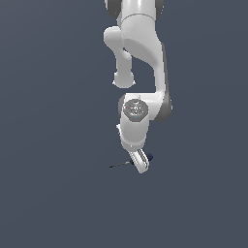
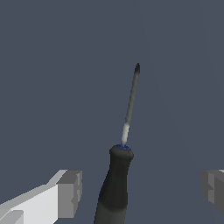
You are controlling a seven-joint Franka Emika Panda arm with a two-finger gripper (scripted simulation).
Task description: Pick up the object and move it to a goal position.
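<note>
The object, a small screwdriver, has a black handle with a blue ring and a thin dark shaft ending in a point. In the wrist view the handle sits between my two grey fingertips, which stand wide apart and do not touch it. My gripper is open around the handle. In the exterior view the gripper hangs low over the floor, the screwdriver's shaft pokes out toward the exterior view's left, and the blue end shows on the other side.
A plain dark grey-blue floor fills both views. The white arm comes down from the top of the exterior view.
</note>
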